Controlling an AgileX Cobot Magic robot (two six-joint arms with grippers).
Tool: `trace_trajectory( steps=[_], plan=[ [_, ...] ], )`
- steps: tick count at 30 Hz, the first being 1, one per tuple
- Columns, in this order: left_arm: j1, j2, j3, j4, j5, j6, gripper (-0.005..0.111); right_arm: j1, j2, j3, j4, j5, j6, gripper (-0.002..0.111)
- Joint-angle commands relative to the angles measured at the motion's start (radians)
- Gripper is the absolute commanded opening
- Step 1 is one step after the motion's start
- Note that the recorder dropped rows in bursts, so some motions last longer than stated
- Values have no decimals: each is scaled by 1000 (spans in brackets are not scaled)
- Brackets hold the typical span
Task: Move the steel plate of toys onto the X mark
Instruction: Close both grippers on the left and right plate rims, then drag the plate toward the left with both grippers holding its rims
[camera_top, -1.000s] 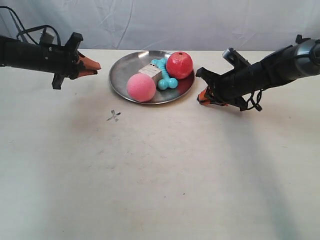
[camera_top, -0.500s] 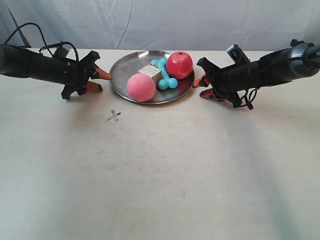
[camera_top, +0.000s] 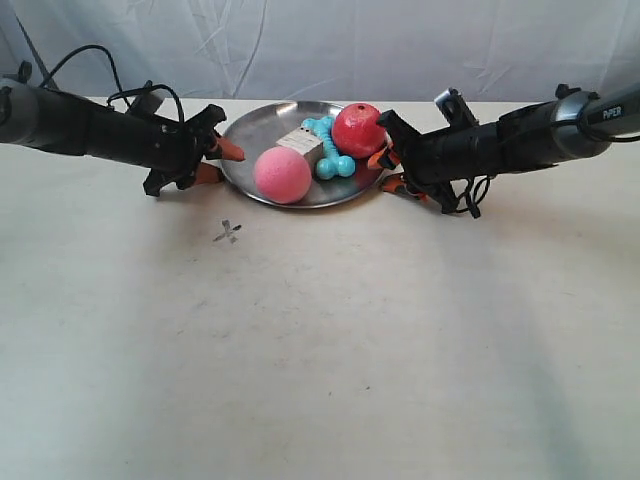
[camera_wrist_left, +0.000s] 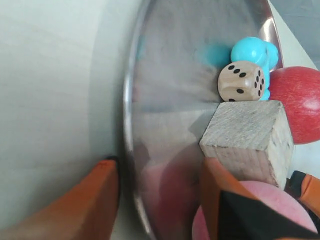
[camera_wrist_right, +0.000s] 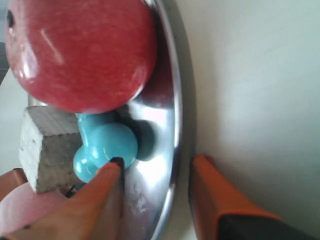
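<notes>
Straddled the round shiny grey steel plate's (camera_top: 245, 145) rim with left gripper (camera_wrist_left: 155, 205) and right gripper (camera_wrist_right: 155, 197), both spread open, unclamped.

shiny steel plate (camera_top: 243, 150), fuzzy pink ball (camera_top: 282, 175), glossy red ball (camera_top: 359, 130), rough wooden block (camera_wrist_left: 247, 142)

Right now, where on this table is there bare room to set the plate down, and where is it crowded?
Bare: the wide tabletop on the camera side of the X mark, and around the mark itself. Crowded: the steel plate, filled with toys, with the left gripper and right gripper straddling its rim on opposite sides.
</notes>
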Motion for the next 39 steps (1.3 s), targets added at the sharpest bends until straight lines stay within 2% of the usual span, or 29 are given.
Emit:
trace_trajectory(
  steps=[1,8,10,15,18,25,32,39],
  plan=[
    [-9,6,-3,-13,-12,11,48,22,22,6,-21,-22,-8,41],
    [-35,9,-3,3,-34,11,46,22,22,6,-21,-24,-8,41],
    [-46,11,-3,9,-37,11,44,22,22,6,-21,-28,-8,38],
    [-60,28,-3,5,-31,10,38,22,22,6,-54,-32,-8,15],
    [-65,29,-3,6,-28,10,31,22,22,6,-88,-32,-8,-1],
    [-67,29,-3,2,-7,10,0,22,22,6,-134,-9,-8,-1],
    [-67,29,-3,-1,26,2,0,20,22,6,-127,32,-8,-1],
    [-52,29,-3,9,68,-104,0,20,22,6,-123,84,52,-1]
  ],
)
